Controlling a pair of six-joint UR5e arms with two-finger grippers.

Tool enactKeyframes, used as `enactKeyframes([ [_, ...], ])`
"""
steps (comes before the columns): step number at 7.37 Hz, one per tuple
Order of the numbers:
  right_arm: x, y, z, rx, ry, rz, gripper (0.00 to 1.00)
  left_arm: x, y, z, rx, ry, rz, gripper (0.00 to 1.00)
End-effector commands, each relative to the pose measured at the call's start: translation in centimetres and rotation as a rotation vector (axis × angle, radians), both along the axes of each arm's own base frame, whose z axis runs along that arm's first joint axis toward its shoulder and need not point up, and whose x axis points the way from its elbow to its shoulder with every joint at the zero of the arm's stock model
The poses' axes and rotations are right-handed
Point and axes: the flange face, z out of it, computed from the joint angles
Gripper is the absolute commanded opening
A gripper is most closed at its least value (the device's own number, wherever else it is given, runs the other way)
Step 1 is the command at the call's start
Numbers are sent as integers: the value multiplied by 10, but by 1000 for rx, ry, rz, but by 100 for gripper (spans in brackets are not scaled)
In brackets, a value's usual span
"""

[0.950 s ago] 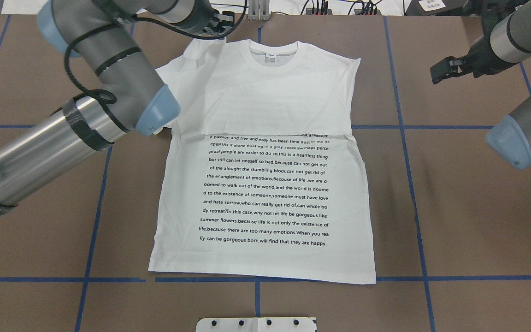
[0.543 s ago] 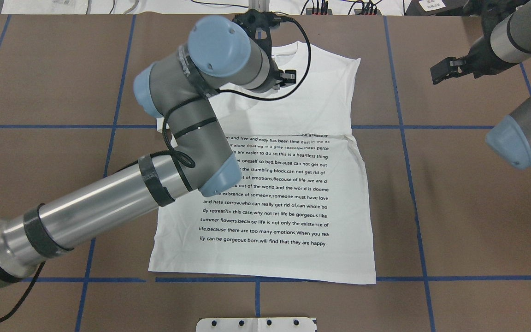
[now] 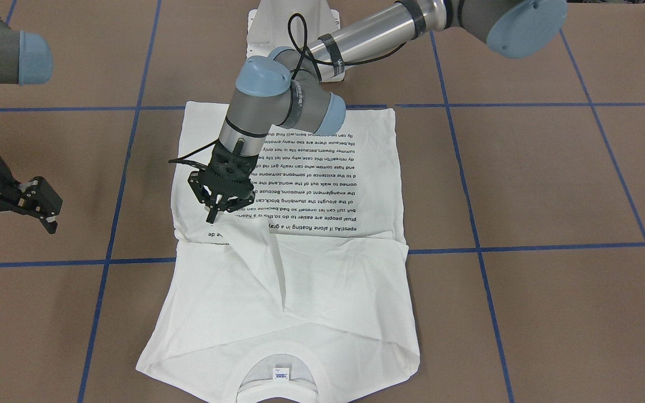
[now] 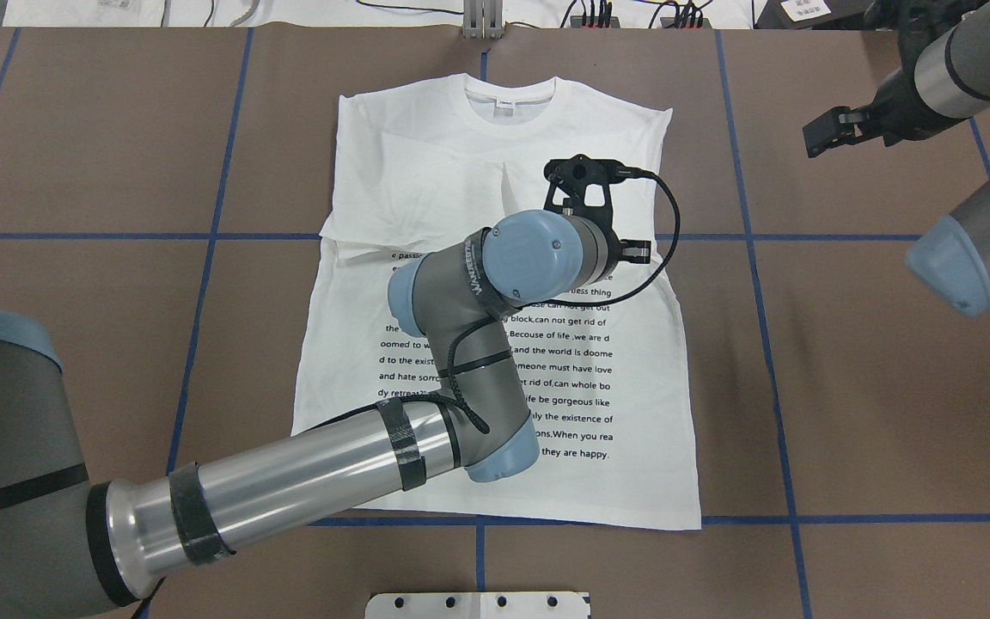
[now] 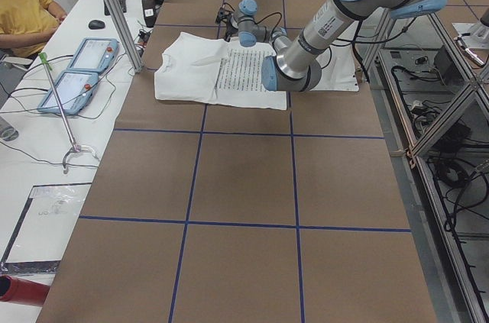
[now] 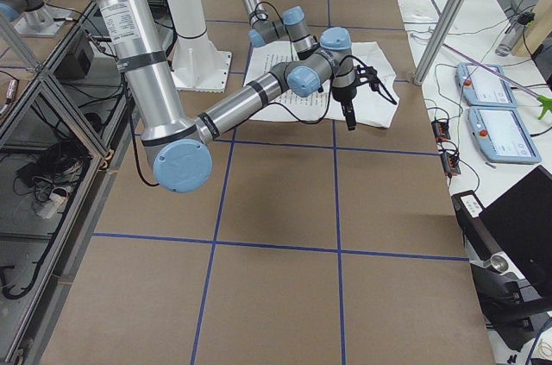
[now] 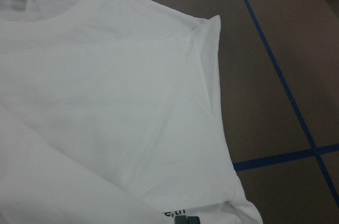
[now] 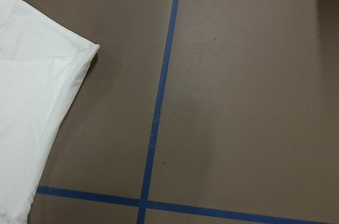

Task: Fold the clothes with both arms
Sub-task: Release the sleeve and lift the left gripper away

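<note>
A white T-shirt (image 4: pixel 426 155) lies flat, print up, on the brown table (image 4: pixel 847 387). The left gripper (image 3: pixel 211 217), jaws pinching the folded-in sleeve (image 3: pixel 255 246), sets it across the chest. Farther off, the right gripper (image 3: pixel 19 226) hangs beside the shirt with jaws spread. The next move is likely a release, then a two-armed hem-to-collar fold.

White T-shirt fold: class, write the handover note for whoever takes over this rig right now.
Left black two-finger gripper: shut, seemingly pinching the sleeve end of the white long-sleeved cotton T-shirt over its chest.
Right black two-finger gripper: open, empty, off to the side above the brown table.
Done: a sleeve lies folded across the chest.
Left: release, then fold the flat printed body.
</note>
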Motion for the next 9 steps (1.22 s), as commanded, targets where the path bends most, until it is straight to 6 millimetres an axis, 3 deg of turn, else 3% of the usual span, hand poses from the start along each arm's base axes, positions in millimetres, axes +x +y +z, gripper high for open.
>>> enactKeyframes([
  [1,-1,0,0,0,-1,0,100,6,11,-22,17,25,18,61],
  [2,-3,0,-2,3,-2,-4,100,4,12,-21,22,36,18,99],
  [3,-8,1,-6,10,-6,-12,100,-16,9,-31,39,38,62,100],
  [4,-22,2,-14,27,-2,-25,100,-57,-21,-11,79,-55,172,100],
  [5,-50,-3,-33,40,2,4,100,-106,-43,22,138,-119,189,100],
  [6,-101,-5,-57,8,-20,48,100,-158,-67,66,202,-170,206,100],
  [7,-150,-11,-86,18,-11,85,100,-224,-96,113,258,-216,245,100],
  [9,-227,-12,-120,29,20,103,100,-339,-144,199,394,-355,280,100],
])
